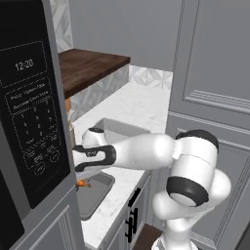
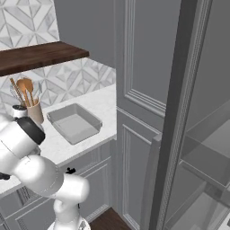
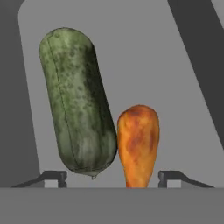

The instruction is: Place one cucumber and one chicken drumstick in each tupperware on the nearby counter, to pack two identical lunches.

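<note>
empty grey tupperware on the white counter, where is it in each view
Left base view: empty grey rectangular tupperware at centre, just behind the white arm.
Right base view: left of centre on the white marble counter, beside the brown utensil pot.
Shared landmark: dark wooden shelf, upper left in both.

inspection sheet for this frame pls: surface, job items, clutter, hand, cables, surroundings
Surface: white marble-look counter over grey panelled cabinets.
Job's things: near tupperware holds a cucumber and a chicken drumstick lying side by side, touching. Far tupperware has nothing in it.
Clutter: holder of wooden utensils beside the far tupperware.
Hand: hand open, right above the packed tupperware, holding nothing; drumstick's narrow end lies between its fingertips.
Cables: nothing seen.
Surroundings: microwave panel at the left reading 12:20, dark wooden shelf, patterned tile backsplash, tall grey cabinet at the counter's end.
</note>
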{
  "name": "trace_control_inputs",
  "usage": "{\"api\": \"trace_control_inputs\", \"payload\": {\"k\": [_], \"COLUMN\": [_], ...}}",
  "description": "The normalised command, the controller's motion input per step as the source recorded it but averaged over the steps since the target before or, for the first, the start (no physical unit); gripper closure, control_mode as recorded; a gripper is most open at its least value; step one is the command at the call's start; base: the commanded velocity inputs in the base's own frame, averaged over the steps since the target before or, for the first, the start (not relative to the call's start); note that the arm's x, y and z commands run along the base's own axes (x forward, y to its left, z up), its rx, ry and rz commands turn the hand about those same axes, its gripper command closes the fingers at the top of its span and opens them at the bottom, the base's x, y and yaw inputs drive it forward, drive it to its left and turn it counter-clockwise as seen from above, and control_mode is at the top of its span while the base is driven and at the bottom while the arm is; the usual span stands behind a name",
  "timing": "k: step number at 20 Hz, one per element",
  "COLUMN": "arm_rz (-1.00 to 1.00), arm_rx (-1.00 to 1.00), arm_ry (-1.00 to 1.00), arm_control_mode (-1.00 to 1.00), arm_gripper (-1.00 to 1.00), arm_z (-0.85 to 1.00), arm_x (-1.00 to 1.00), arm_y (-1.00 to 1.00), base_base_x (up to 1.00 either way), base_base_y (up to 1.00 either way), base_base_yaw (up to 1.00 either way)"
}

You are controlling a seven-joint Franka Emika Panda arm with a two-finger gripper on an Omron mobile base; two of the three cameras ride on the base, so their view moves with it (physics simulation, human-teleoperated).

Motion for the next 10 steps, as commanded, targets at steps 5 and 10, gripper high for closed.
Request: {"api": "trace_control_inputs", "payload": {"k": [5, 10], "arm_rz": [0.0, -0.04], "arm_rx": [0.0, 0.0], "arm_ry": [-0.05, -0.18], "arm_control_mode": [-1.0, -1.0], "arm_gripper": [-1.0, -1.0], "arm_z": [0.14, 0.52], "arm_x": [0.0, -0.29], "arm_y": [0.0, -0.19], "base_base_x": [0.0, 0.0], "base_base_y": [0.0, 0.0], "base_base_yaw": [0.0, 0.0]}}
